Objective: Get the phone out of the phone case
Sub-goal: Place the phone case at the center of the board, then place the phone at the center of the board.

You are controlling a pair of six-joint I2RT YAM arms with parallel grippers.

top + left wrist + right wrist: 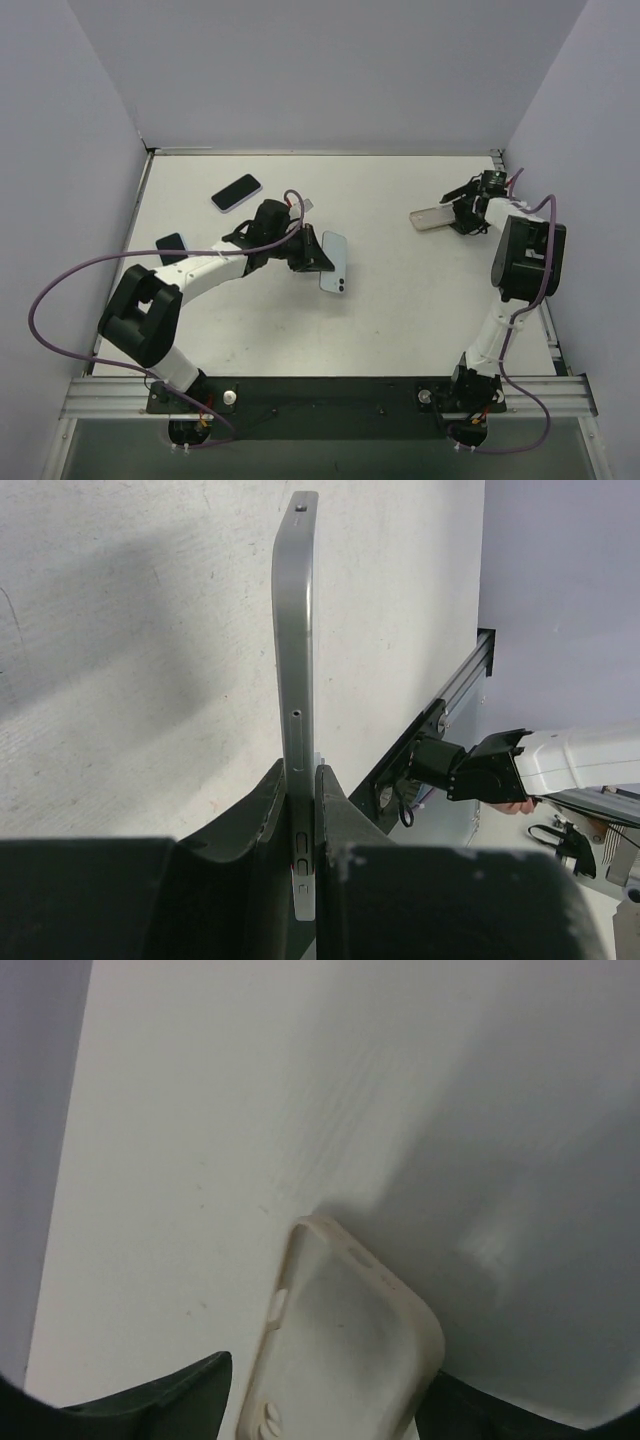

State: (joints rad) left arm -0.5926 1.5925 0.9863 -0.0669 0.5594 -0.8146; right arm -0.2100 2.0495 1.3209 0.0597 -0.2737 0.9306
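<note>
Left gripper [318, 255] was clamped tight on the phone [336, 265] in the top view, so the phone was held up on its long edge over the middle of the table [400, 320], with its pale blue back and camera corner showing. Well off to the right of the phone and a bit further back, the right gripper [452, 215] sat at one end of the phone case [430, 217], which lay flat with nothing in it. Left of the phone and further back was a spare phone [236, 192] with a dark screen, and a dark phone [172, 247] peeked out from under the left arm, also to the left.

Left wrist cam: the phone [297, 680] ran edge-on straight up the frame, side buttons down low, pinched between the two black fingers [255, 825]. The right arm [560, 765] was in the background, right of the phone.

Right wrist cam: no phone here, just the beige case [340, 1350] hollow side up on the table. The jaws looked parted; the left finger [150, 1400] stood clear of the case's edge, while the other was just at its far side.
</note>
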